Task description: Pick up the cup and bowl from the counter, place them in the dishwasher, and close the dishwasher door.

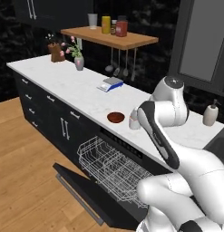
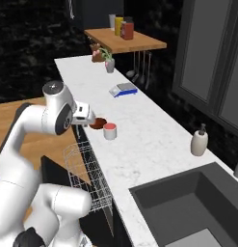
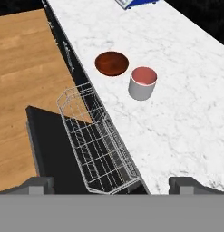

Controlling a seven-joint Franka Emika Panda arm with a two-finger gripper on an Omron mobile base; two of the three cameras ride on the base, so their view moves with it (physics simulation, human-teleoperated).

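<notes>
White wire is the closest thing under my hand cam: the rack (image 3: pixel 97 145) is pulled out over the dropped door (image 3: pixel 47 149), so the dishwasher (image 1: pixel 114 170) is open and waiting with nothing in it yet. My gripper (image 3: pixel 111 183) hovers above the counter (image 3: pixel 177 113) edge, fingers spread wide and holding nothing; both tips sit far apart at the bottom of the hand view. Next out is the cup (image 3: pixel 143 83), upright on the marble close to the front edge, and just beyond it, near but not touching, the bowl (image 3: pixel 112 63). My guess is the cup's the easy one: light, stiff, probably a bit slick on the sides, so I'd come straight down and pinch across the body or over one wall at the rim. It looks narrow enough for the open jaws, though I can't be sure from here. The bowl worries me more. It's shallow and saucer-like, lies flat, and looks too wide to span, so I'd grab one edge of the rim, and it could tip or slide when I do.
</notes>
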